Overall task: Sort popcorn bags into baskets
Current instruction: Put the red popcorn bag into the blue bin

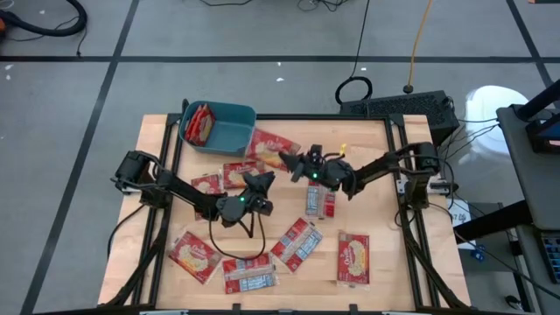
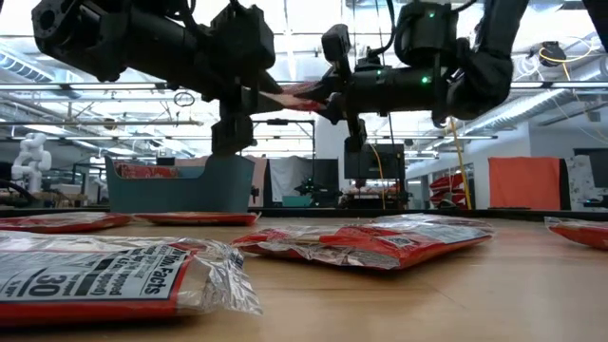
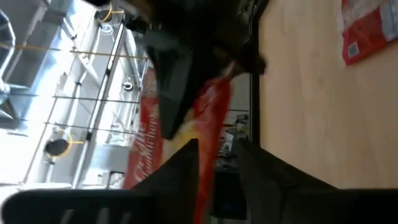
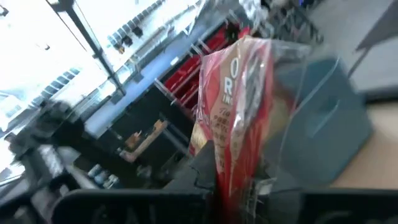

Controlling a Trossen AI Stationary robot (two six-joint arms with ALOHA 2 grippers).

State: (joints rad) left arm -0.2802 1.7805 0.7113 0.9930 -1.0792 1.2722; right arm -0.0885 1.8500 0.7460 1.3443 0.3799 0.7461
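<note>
One red popcorn bag [image 2: 296, 95] hangs in the air over the table's middle, between my two grippers. My right gripper [image 1: 296, 164] is shut on it and comes from the table's right. My left gripper [image 1: 262, 180] comes from the left and stands open, its fingers [image 3: 186, 171] near the bag; I cannot tell whether they touch it. The teal basket [image 1: 220, 128] stands at the far left with red bags [image 1: 199, 122] inside. Several more bags lie flat on the table. My right gripper pinches one end of the bag [image 4: 235, 165] between its two fingers, reaching in roughly level from the table's right. The bag lies roughly flat in the air, sticks out ahead of the fingers toward the basket [image 4: 329, 118], and is clear of the table.
Loose bags lie at the near side [image 1: 194, 255] [image 1: 249, 273] [image 1: 296, 243] [image 1: 353, 258], in the middle [image 1: 319, 201] [image 1: 234, 173] and beside the basket [image 1: 273, 144]. A black rail frame [image 1: 395, 175] runs around the wooden tabletop. A black box sits beyond the far edge.
</note>
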